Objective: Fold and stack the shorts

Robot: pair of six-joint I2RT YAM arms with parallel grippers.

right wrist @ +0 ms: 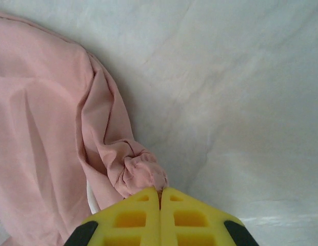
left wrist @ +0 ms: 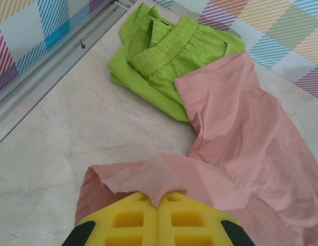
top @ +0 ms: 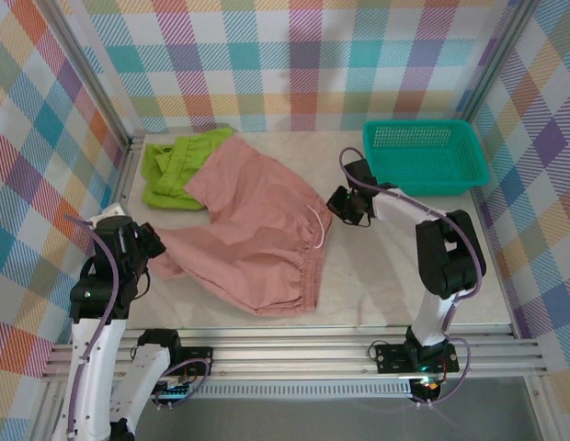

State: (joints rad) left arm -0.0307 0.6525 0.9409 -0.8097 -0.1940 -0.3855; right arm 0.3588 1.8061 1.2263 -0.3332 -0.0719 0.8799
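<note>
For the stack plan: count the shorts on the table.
2. The pink shorts lie spread mid-table, held by the left gripper and right gripper. The green shorts sit bunched far left, one edge under the pink. More could hide underneath.

both arms are white tubes joined by black motor housings, the left arm (top: 90,354) and right arm (top: 433,317) alike. a lilac cable (top: 113,266) loops behind each pincer. the left pincer (left wrist: 158,199) and right pincer (right wrist: 160,193) have bright yellow moulded fingers (left wrist: 128,220) with square hollows, black corners behind.
</note>
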